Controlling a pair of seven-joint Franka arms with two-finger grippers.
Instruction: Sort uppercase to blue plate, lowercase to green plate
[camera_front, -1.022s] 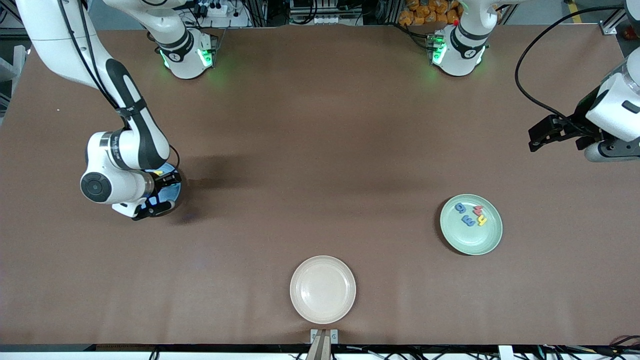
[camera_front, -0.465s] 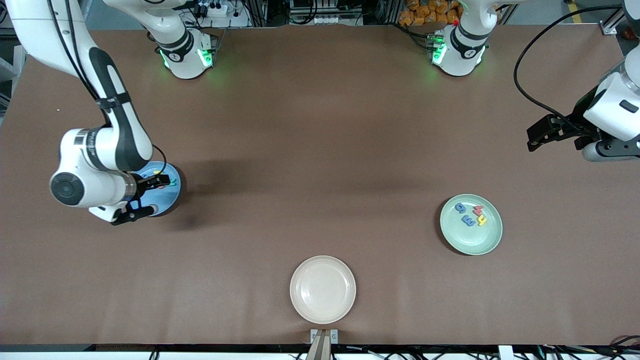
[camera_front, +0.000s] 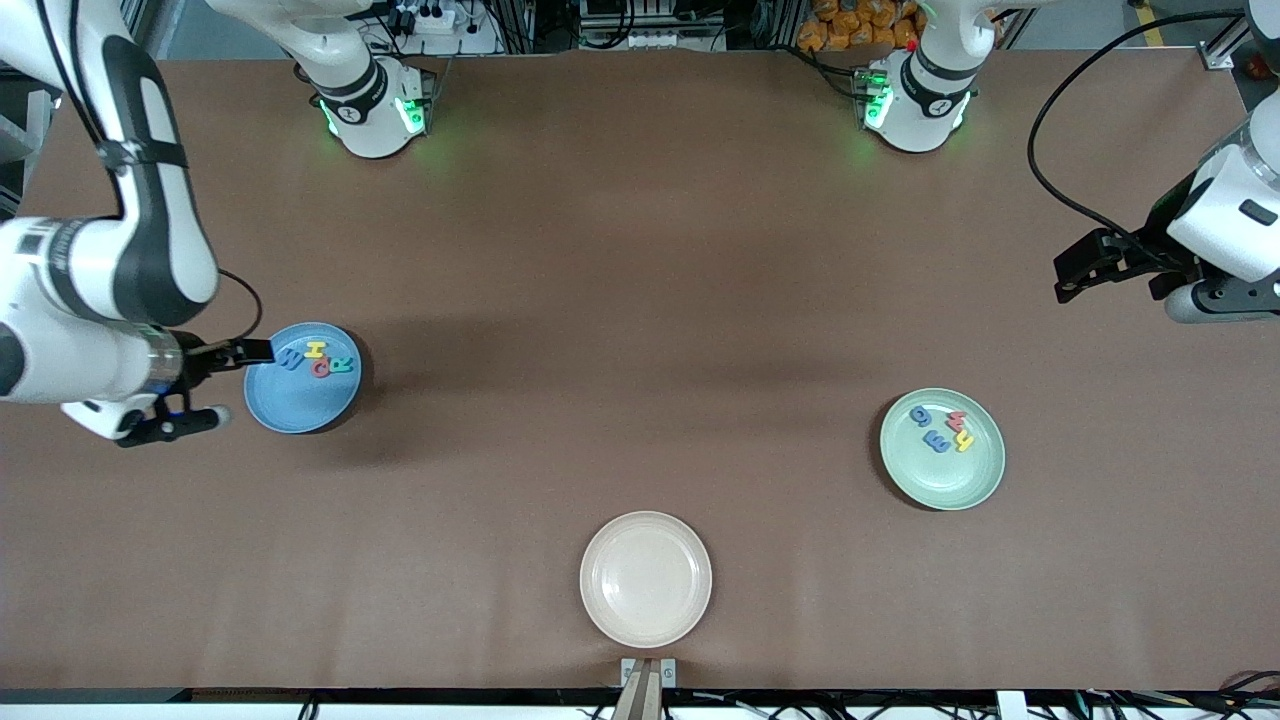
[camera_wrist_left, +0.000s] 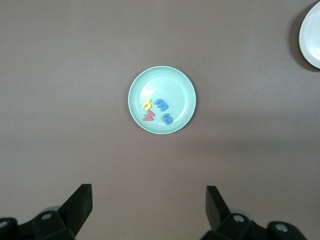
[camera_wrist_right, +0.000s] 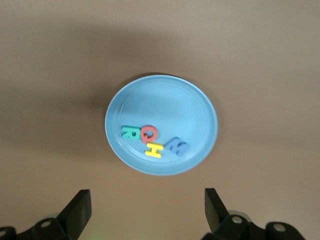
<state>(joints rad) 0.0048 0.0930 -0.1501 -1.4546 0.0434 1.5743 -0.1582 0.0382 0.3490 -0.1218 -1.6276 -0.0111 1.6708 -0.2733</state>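
Note:
The blue plate (camera_front: 290, 405) (camera_wrist_right: 165, 100) holds the uppercase letters: dark blue W (camera_front: 290, 358) (camera_wrist_right: 176, 146), yellow H (camera_front: 314, 350) (camera_wrist_right: 154, 149), red Q (camera_front: 320, 368) (camera_wrist_right: 149, 133) and teal R (camera_front: 343, 365) (camera_wrist_right: 130, 132). My right gripper (camera_front: 228, 382) (camera_wrist_right: 147, 210) hangs open and empty just off that plate's rim. The green plate (camera_front: 950, 485) (camera_wrist_left: 165, 82) carries the lowercase letters: blue "a" (camera_front: 921, 415), blue "m" (camera_front: 937, 441), yellow "y" (camera_front: 964, 439) and a red one (camera_front: 958, 420). High over bare table, my left gripper (camera_front: 1064, 280) (camera_wrist_left: 149, 207) waits open and empty.
A cream plate (camera_front: 646, 579) with nothing on it sits near the table's front edge, midway between the two coloured plates; its rim (camera_wrist_left: 312, 35) also shows in the left wrist view. Both arm bases stand along the table edge farthest from the front camera.
My right gripper has opened and drawn back off the blue plate toward the right arm's end of the table, uncovering the letters. The left arm has barely moved.

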